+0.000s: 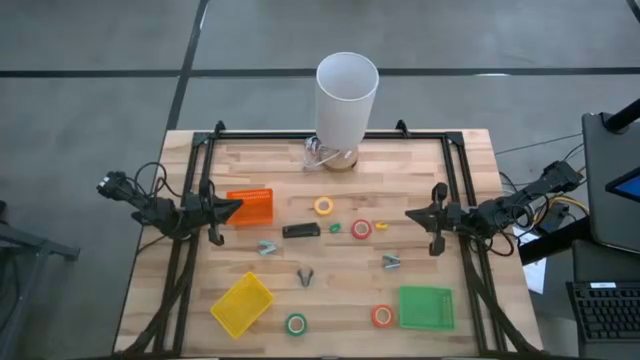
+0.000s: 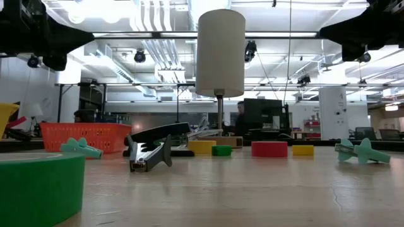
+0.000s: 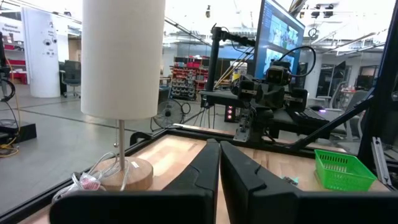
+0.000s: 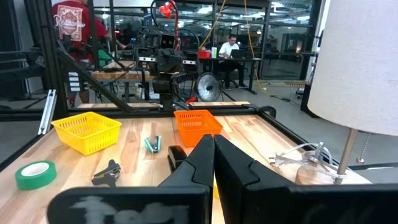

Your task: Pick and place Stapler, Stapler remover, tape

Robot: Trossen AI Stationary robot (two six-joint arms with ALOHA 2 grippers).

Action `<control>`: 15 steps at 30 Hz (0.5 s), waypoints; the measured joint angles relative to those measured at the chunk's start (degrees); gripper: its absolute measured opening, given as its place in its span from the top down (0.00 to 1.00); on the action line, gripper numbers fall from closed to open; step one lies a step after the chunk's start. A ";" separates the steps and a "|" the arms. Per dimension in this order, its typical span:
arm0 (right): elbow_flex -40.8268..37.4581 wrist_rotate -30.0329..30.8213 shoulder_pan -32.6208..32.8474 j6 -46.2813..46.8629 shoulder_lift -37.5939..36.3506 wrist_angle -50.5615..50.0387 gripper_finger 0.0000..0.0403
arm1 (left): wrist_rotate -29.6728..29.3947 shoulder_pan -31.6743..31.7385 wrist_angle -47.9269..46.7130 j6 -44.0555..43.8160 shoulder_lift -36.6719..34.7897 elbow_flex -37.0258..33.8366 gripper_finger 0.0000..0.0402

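From above we see a wooden surface (image 1: 340, 285) with two dark arms waiting at its sides. The left gripper (image 1: 232, 208) hovers at the left edge, just beside an orange tray (image 1: 255, 206); its fingers (image 3: 199, 171) are pressed together and hold nothing. The right gripper (image 1: 416, 214) hovers at the right edge, fingers (image 4: 202, 155) likewise closed and empty.

The black stapler (image 1: 300, 231) lies near the middle of the surface, between the two grippers. Tape rings are scattered about: a yellow tape ring (image 1: 324, 206) and a red tape ring (image 1: 360, 229) near the centre, a green tape ring (image 1: 296, 324) and an orange-red tape ring (image 1: 382, 316) at the near edge (both well apart from the arms). Small grey and teal staple removers (image 1: 305, 276) lie around the stapler.

A yellow tray (image 1: 242, 304) sits at the near left, a green tray (image 1: 426, 307) at the near right. A white lamp (image 1: 345, 98) stands at the far edge.
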 joint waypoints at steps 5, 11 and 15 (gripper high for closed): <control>0.00 0.00 0.00 0.01 0.02 0.00 0.98 | -0.01 -0.02 0.01 0.02 0.00 0.02 0.95; 0.00 0.02 -0.01 0.09 0.01 0.01 0.98 | -0.02 0.00 0.00 0.00 0.00 0.02 0.95; 0.01 0.02 -0.02 -0.26 -0.06 0.67 0.98 | -0.01 -0.02 0.02 0.01 0.00 0.01 0.95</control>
